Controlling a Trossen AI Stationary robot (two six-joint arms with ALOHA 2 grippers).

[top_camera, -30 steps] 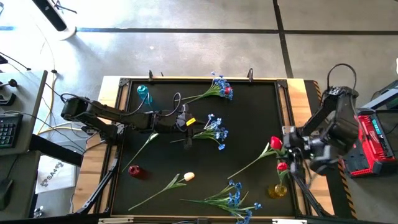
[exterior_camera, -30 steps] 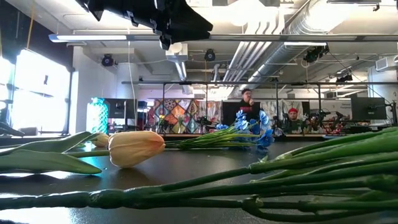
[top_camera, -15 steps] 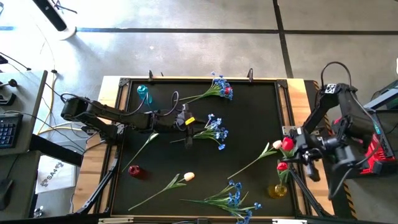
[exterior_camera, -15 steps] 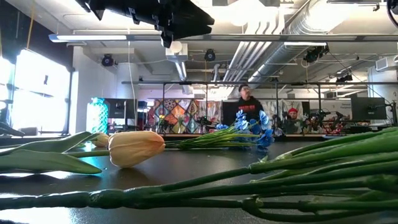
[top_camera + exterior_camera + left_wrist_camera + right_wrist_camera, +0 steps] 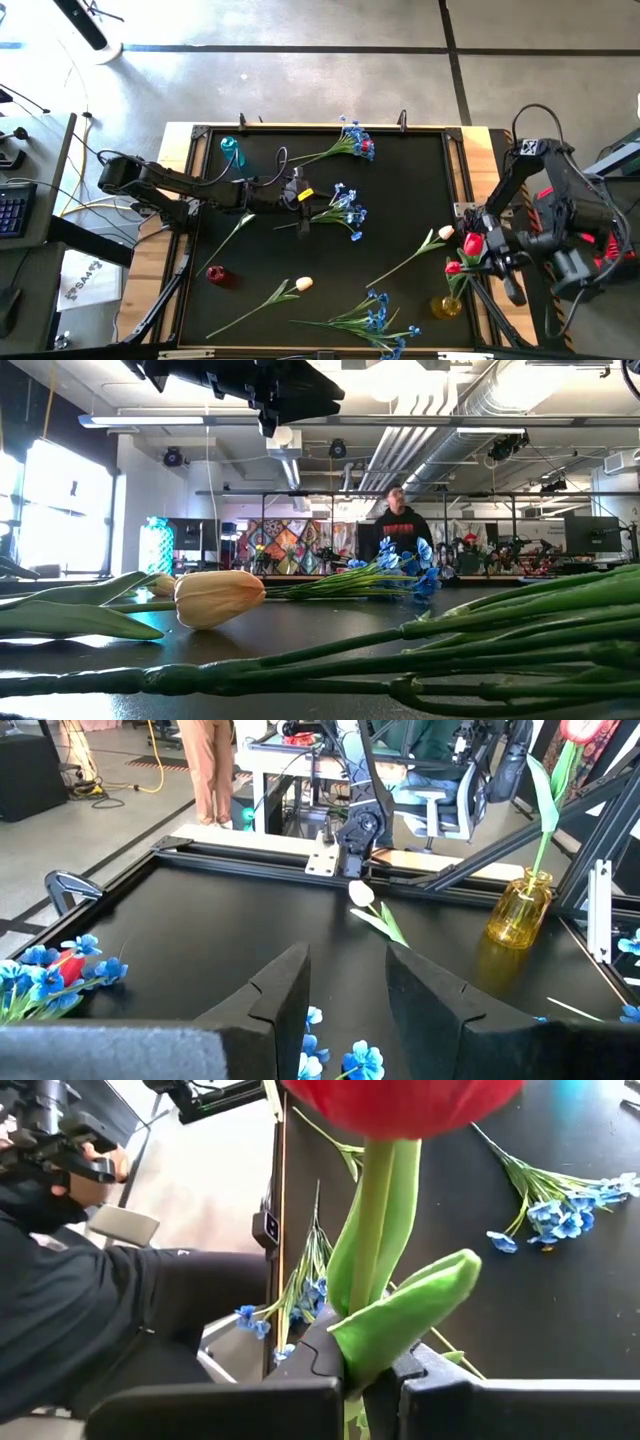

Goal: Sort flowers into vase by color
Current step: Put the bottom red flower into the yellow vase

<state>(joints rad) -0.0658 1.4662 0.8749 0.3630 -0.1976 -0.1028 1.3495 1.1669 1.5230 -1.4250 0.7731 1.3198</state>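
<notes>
Black tabletop (image 5: 400,200), right edge: right tool (image 5: 487,252) clamped on a red tulip (image 5: 472,243); left tool (image 5: 345,985) apart. Keep its stem upright over the red-holding amber vase (image 5: 446,304).

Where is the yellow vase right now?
In the high view, the yellow vase stands at the table's near right corner, holding a red tulip, just below the right gripper.

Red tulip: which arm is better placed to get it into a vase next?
Right. The right gripper already clamps the red tulip beside the yellow vase; the left gripper hovers open mid-table.
</notes>
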